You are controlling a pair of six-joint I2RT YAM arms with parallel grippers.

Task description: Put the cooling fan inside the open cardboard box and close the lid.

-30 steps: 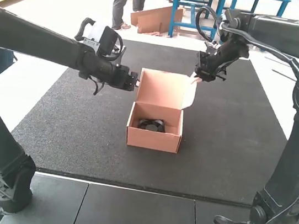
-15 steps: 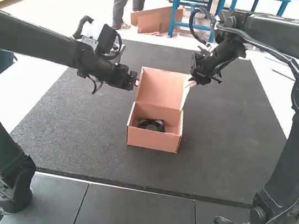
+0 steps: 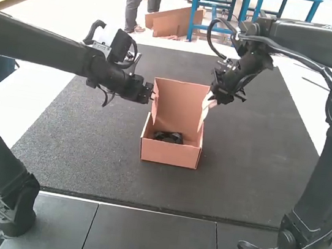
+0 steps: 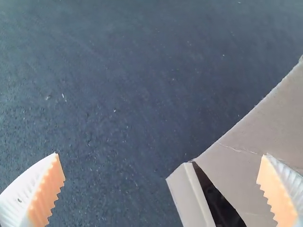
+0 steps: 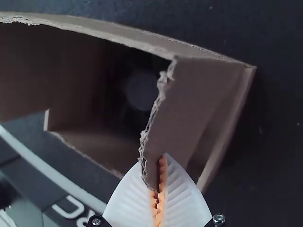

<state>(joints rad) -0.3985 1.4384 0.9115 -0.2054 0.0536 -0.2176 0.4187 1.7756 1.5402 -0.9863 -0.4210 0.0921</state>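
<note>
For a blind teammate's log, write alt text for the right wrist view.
The right gripper is shut on the torn-edged flap of a cardboard box. Beyond the flap, the box's open interior lies in shadow, and the box sits on a dark mat.

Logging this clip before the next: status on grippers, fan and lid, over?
Left gripper open beside lid. Right gripper shut on side flap. Fan in box, lid upright, not closed.

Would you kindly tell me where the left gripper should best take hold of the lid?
Its left edge, from the left: the lid stands upright, that thin edge faces the open left gripper, and the right gripper pinches the right flap.
</note>
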